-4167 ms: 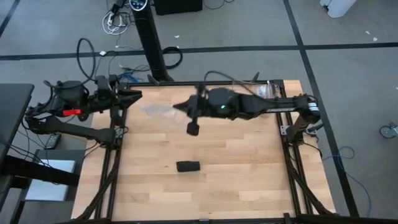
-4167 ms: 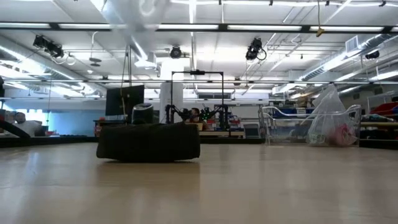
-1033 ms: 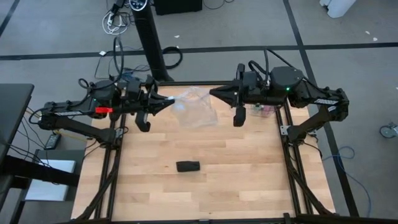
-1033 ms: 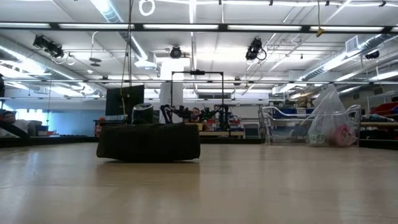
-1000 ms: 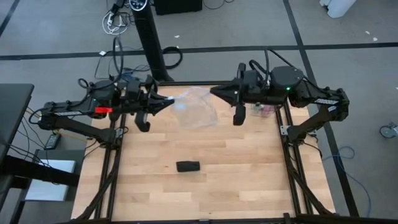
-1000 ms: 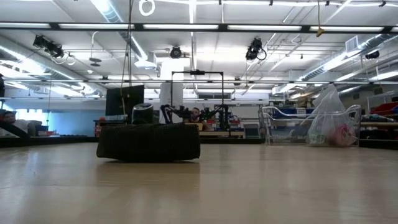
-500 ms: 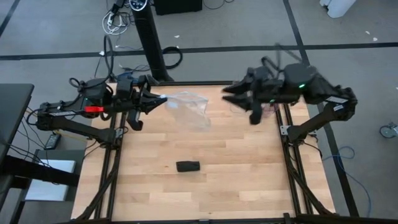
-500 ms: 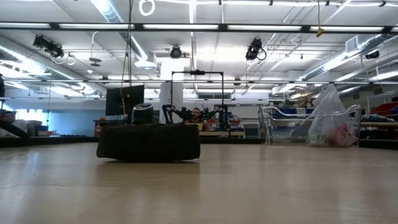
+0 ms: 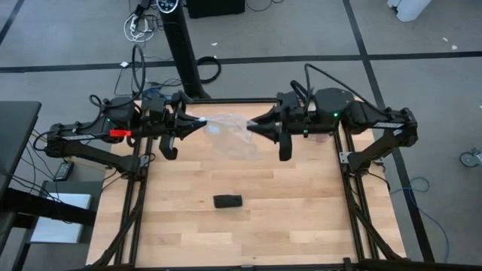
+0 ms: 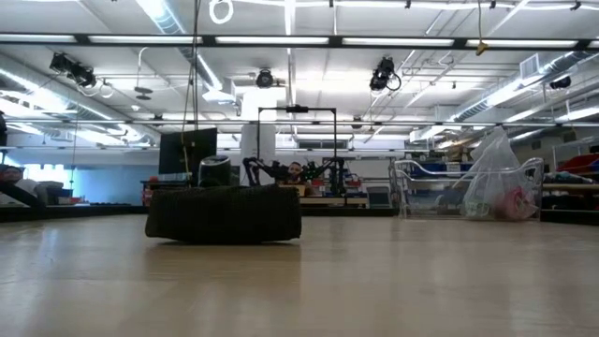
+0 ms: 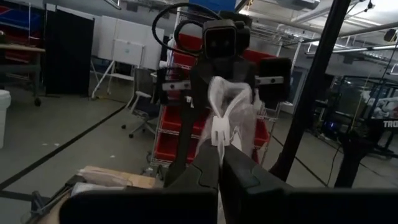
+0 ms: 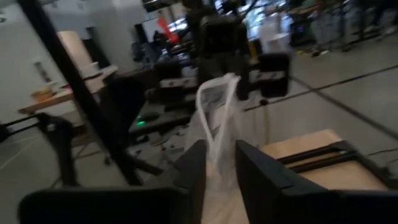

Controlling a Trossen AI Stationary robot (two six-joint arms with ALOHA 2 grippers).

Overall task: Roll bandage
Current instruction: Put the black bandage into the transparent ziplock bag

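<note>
Over the wooden table [image 9: 301, 218], both grippers pinch the clear plastic bag [image 9: 232, 134] aloft, left gripper [image 9: 202, 120] clamped, right gripper [image 9: 251, 126] closing on the opposite edge; spread its mouth gently, since the rolled bandage [image 9: 227, 201] lies well below.

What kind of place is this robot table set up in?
Probably a large robotics lab or workshop: long ceiling light strips over an open hall, a red wire shelving rack behind, and cables lying loose on the grey concrete floor.
</note>
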